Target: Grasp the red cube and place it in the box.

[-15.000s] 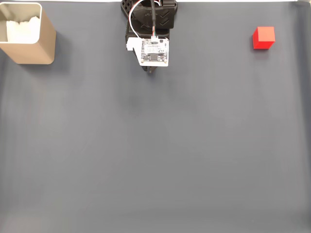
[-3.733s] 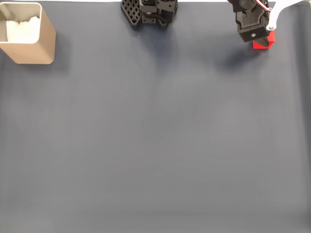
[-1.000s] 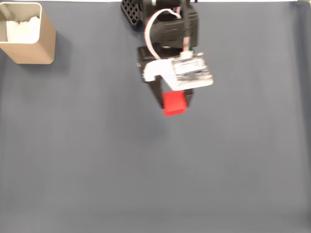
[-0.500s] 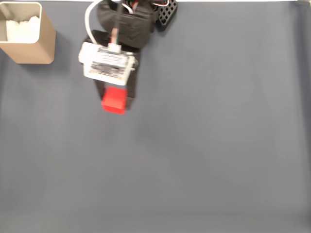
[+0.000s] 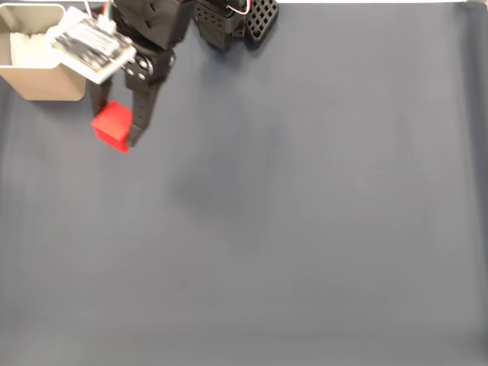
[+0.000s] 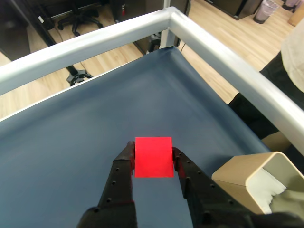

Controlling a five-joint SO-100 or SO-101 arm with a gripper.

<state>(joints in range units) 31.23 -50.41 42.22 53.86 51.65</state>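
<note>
Dark blue-grey mat (image 5: 305,229) w/ metal rail (image 6: 223,52); wood floor (image 6: 228,23), office chair base (image 6: 78,76) beyond.

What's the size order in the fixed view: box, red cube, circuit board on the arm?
1. box, partly cut off by the frame edge and the arm
2. circuit board, though it sits nearer the camera, so unsure
3. red cube, held in the pincer

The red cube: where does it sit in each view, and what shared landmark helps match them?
Fixed view: the red cube is upper left, held in the pincer.
Wrist view: the cube is lower centre, between the fingers.
Shared landmark: the box, upper-left corner in the fixed view, lower right in the wrist view.
</note>
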